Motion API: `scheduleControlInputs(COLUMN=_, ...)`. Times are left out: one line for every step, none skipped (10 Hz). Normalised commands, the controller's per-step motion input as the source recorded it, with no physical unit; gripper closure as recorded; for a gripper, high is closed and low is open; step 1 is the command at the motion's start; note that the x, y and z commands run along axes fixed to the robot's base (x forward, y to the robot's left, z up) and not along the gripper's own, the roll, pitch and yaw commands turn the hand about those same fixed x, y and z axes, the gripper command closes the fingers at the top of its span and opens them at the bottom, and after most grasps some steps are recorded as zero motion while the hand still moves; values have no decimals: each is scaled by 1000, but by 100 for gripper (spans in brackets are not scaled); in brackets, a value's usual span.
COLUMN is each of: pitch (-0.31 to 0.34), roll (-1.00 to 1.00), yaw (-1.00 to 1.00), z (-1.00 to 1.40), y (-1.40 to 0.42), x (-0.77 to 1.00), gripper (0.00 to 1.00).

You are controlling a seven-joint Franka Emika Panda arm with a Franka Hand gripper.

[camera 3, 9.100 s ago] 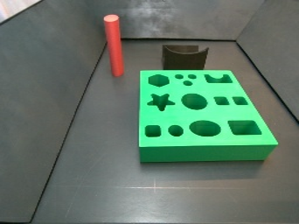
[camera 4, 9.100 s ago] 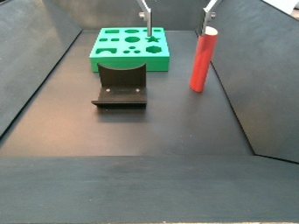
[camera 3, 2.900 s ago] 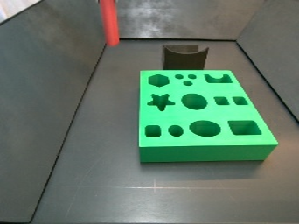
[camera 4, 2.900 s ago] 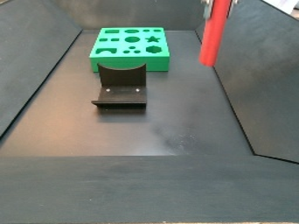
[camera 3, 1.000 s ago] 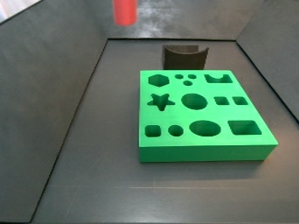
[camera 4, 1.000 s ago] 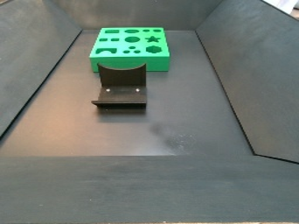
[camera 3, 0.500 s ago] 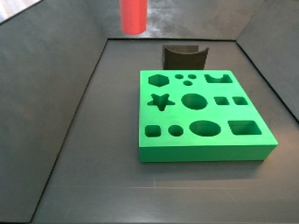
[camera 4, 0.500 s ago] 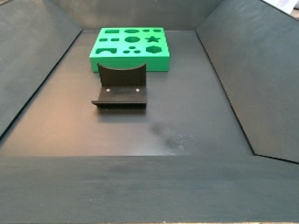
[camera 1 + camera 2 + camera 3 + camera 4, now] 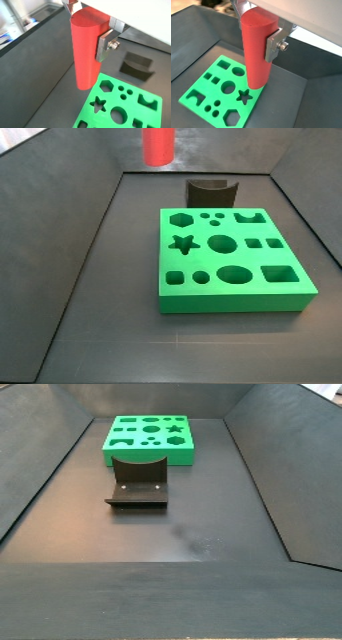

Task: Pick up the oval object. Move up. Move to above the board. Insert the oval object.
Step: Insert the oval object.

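Above the dark floor: the red oval object (image 9: 87, 50) hangs upright, clear of everything below it
End effector: the end effector (image 9: 260, 31) is clamped on the oval object near its top end; one silver finger (image 9: 105, 44) presses flat against the peg's side in both wrist views, and the opposite finger is mostly hidden behind the peg
End effector in the side views: out of frame; only the lower end of the oval object (image 9: 159, 146) shows at the top edge of a side view, to the left of and nearer the camera than the fixture
Oval object, lower end: in a wrist view it hangs over the floor just outside the board's edge, close to the star cutout (image 9: 244, 96); it touches nothing
Board: the bright green board (image 9: 234, 258) lies flat on the floor, right of centre in a side view, every cutout empty; it also shows at the far end of the floor in a side view (image 9: 150, 439)
Fixture: the dark fixture (image 9: 211, 193) stands just beyond the board's far edge in a side view, and on the near side of the board in a side view (image 9: 138, 484)
Floor: dark grey floor (image 9: 160, 544) enclosed by slanted dark walls
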Motion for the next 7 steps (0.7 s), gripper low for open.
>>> scheduleControlInputs(pitch=0, roll=16, yaw=-943, z=-63, y=0, x=60, gripper=100)
scheduleControlInputs(pitch=0, roll=90, yaw=-937, z=-171, y=0, x=0, gripper=100)
scheduleControlInputs(pitch=0, roll=103, yaw=-989, z=-189, y=0, x=0, gripper=100)
scheduleControlInputs(pitch=0, roll=77, yaw=-969, z=-163, y=0, x=0, gripper=100)
scheduleControlInputs(pitch=-33, roll=89, yaw=-971, z=-257, y=-9, x=9, gripper=100)
scheduleControlInputs(pitch=-43, roll=87, yaw=-986, z=-277, y=-3, x=9, gripper=100)
scheduleControlInputs(pitch=-39, roll=64, yaw=-940, z=-291, y=0, x=74, gripper=100)
